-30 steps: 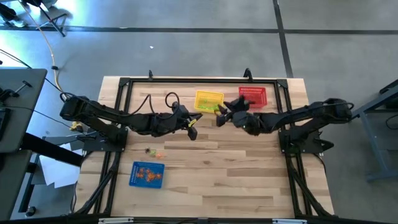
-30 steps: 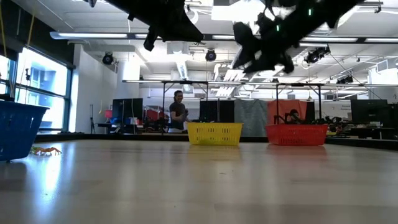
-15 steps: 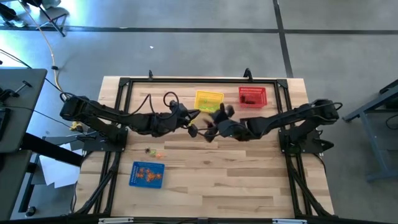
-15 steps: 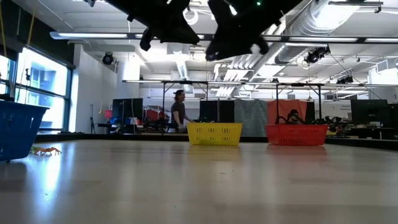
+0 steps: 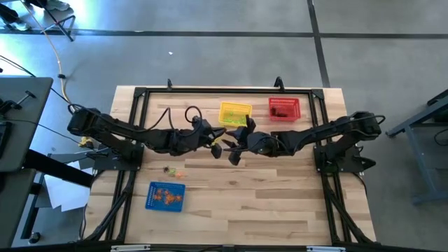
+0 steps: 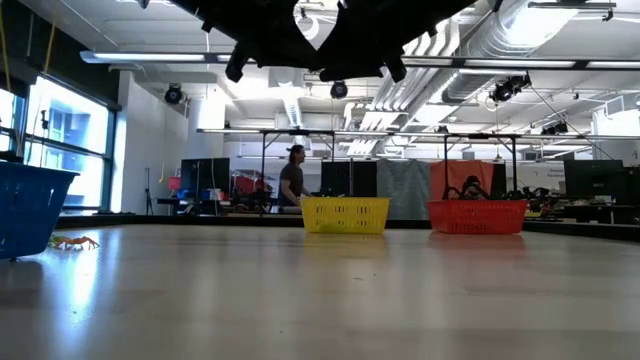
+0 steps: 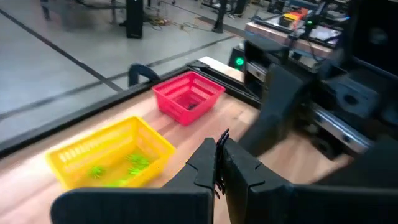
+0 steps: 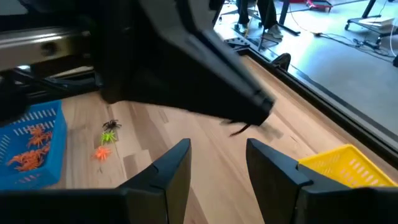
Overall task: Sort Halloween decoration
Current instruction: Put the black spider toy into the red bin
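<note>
My left gripper [image 5: 218, 145] hovers over the table's middle, shut on a tiny black trinket [image 8: 239, 130]. My right gripper [image 5: 234, 152] is open and faces it from the right at close range; its fingers [image 8: 169, 167] frame the left gripper's tip. Three loose trinkets lie on the wood near the blue basket: black [image 8: 112, 124], light green [image 8: 109, 135] and orange [image 8: 102, 152]. The blue basket [image 5: 166, 196] holds orange trinkets, the yellow basket [image 5: 235, 113] green ones, the red basket [image 5: 284, 108] dark ones. My left gripper pinches the black trinket between its two fingertips; only thin dark legs [image 7: 222, 134] stick out past the shut fingers. The trinket is lifted clear of the table and dangles a little below the tip [image 8: 239, 130].
Yellow and red baskets stand side by side near the far edge, the blue basket [image 6: 25, 210] near the left front, an orange trinket [image 6: 75, 241] beside it. A black frame rail [image 5: 210, 89] borders the table. Bare wood lies toward the near edge. A person [image 6: 292, 185] walks far behind.
My right gripper has swung from beside the red basket toward the table's left and near side, ending just right of the left gripper's tip. The left gripper has stayed where it was, still shut. The person in the background has walked a few steps.
</note>
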`<action>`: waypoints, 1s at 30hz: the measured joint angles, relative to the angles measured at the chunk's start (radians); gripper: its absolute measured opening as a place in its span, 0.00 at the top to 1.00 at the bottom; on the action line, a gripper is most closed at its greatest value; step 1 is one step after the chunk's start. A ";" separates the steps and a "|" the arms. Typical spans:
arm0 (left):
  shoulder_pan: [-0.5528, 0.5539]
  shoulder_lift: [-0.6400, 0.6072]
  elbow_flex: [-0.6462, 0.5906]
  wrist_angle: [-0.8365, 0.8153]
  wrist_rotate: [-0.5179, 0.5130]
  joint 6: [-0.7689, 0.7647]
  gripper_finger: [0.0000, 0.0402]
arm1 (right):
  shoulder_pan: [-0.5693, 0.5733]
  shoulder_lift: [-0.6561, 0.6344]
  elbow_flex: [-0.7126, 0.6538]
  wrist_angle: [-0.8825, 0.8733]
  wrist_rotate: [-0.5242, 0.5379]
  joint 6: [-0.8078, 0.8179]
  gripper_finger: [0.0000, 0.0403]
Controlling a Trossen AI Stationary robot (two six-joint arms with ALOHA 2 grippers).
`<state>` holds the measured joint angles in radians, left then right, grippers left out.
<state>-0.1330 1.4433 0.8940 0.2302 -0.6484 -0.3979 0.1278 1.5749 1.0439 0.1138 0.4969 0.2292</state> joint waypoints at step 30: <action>-0.065 0.000 0.000 0.000 0.008 -0.055 1.00 | -0.004 0.000 -0.002 0.050 -0.123 -0.074 0.74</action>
<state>-0.1978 1.4430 0.8940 0.2298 -0.6403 -0.4530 0.1234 1.5749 1.0424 0.1643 0.3740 0.1557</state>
